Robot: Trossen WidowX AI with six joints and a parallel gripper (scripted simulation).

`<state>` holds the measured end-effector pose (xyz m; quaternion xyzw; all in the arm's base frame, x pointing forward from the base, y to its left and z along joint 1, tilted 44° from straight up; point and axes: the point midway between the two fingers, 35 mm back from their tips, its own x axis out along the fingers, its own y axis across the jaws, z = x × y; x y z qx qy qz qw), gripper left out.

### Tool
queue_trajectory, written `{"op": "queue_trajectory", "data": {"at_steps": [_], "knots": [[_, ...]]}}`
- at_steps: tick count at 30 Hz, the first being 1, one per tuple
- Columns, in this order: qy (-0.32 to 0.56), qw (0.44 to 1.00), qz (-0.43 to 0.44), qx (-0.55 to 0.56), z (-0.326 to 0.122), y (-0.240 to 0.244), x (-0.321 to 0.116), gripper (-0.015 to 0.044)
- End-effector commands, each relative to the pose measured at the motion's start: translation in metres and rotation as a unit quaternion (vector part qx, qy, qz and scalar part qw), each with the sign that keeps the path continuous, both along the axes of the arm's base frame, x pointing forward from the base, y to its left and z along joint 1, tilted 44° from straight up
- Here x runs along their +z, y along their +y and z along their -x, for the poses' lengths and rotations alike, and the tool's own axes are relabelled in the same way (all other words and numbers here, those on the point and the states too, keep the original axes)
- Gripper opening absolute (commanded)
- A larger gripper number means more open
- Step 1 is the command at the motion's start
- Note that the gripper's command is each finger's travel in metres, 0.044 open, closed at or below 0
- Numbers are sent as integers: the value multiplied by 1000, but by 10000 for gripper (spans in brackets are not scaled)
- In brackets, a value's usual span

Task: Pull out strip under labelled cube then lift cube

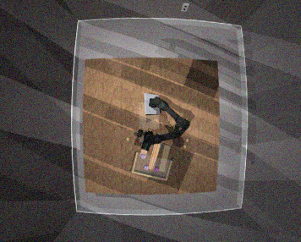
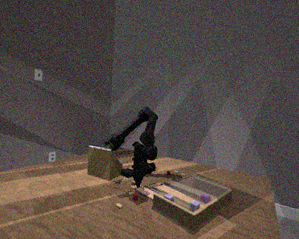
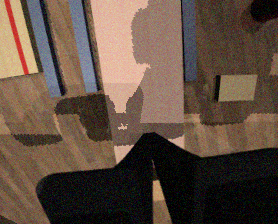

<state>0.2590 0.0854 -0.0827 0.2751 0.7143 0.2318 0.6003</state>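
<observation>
My gripper point(image 3: 149, 138) is clenched tight on the near end of a pale strip point(image 3: 145, 60).

The strip runs out of the shallow tray point(image 2: 212, 199) toward the arm. Purple cubes point(image 2: 195, 205) sit in the tray; I cannot tell which one carries the label.

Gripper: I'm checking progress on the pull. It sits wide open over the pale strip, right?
Not quite: the gripper is shut, not wide open. It does sit over the pale strip, as the wrist view shows.
</observation>
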Motion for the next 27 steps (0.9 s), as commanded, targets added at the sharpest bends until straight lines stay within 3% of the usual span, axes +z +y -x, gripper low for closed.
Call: {"op": "queue_trajectory", "data": {"at_steps": [1,27], "knots": [[10,1000,-1,5,15,2,0,0],[11,1000,-1,5,52,1,6,0]]}}
